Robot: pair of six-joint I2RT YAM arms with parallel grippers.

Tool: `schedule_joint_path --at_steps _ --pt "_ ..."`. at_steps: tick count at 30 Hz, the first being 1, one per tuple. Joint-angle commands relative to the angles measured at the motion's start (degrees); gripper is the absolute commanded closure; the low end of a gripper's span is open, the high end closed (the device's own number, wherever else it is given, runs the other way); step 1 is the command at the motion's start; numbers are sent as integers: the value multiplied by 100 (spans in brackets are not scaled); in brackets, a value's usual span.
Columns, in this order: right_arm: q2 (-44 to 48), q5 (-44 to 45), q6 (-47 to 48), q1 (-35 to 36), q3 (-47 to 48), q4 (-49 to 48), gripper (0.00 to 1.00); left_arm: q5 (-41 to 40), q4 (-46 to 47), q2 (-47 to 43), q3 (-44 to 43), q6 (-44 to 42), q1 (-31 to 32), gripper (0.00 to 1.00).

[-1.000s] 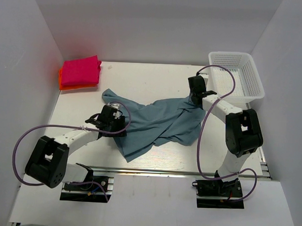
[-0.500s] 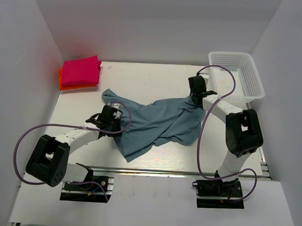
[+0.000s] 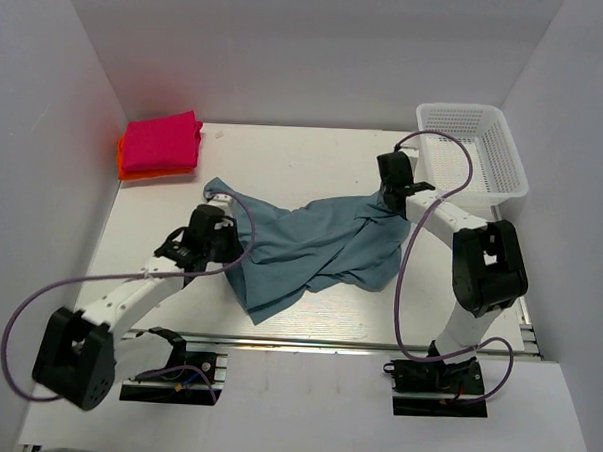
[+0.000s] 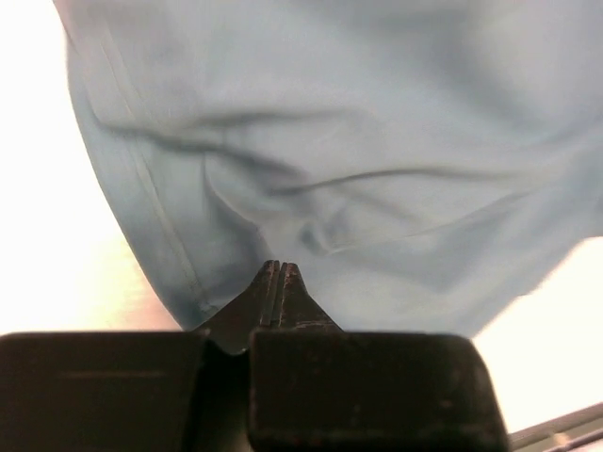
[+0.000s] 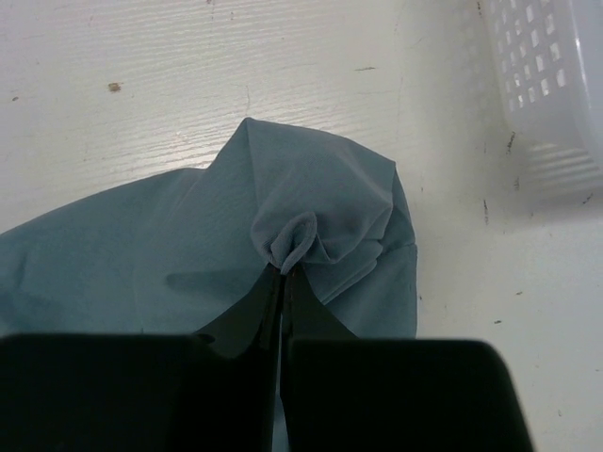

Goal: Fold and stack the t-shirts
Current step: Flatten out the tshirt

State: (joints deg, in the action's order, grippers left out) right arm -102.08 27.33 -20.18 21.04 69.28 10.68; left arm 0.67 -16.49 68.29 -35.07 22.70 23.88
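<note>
Scuffed white worktop [image 3: 305, 156], white walls [image 3: 72, 86]. Teal tee [image 3: 310, 251]: crumpled, centre. Left end effector [image 4: 280, 271] hovers shut and empty over its left part, right end effector [image 5: 285, 271] pinches its far-right corner. Pink tee [image 3: 163, 142] folded atop orange tee [image 3: 132, 170], far left.

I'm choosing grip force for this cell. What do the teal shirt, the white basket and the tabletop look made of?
The teal shirt: thin matte knit, likely cotton; it drapes and bunches in soft creases. The basket: white moulded plastic, judging by its regular open mesh. The tabletop: probably white-painted wood, matte; grain lines and scuffs show.
</note>
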Motion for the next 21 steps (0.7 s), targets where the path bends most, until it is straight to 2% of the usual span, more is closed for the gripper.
schedule_joint_path --at_steps 1,4,8,11,12,14,15,16,17,18,21 --pt "513 193 -117 -21 -98 66 100 -242 409 -1044 -9 -151 29 100" --pt "856 220 -187 -12 -195 66 100 -330 488 -1702 -9 -152 29 100" --pt "1357 246 -196 -21 -335 -22 100 -489 621 -1951 -157 -283 29 100" --pt "2006 211 -47 -12 -520 -233 100 -673 -78 -1724 -648 -284 29 100" --pt "2069 176 -47 -21 -538 -241 100 -673 -230 -1479 -650 -284 29 94" --pt "2148 62 -38 -21 -617 -268 100 -533 -320 -1241 -703 -284 29 66" --pt "2166 18 -56 -21 -634 -268 100 -245 -320 -1126 -633 -284 29 47" --pt "2158 -8 -82 -21 -661 -242 100 -147 -320 -908 -537 -214 29 38" --pt "2149 -26 -91 -12 -687 -233 100 -76 -320 -801 -458 -144 29 33" --pt "2105 -61 -100 -29 -679 -163 100 -23 -398 -713 -405 -38 29 23" --pt "1991 26 -135 -21 -687 -92 100 108 -557 -563 -168 86 29 20"
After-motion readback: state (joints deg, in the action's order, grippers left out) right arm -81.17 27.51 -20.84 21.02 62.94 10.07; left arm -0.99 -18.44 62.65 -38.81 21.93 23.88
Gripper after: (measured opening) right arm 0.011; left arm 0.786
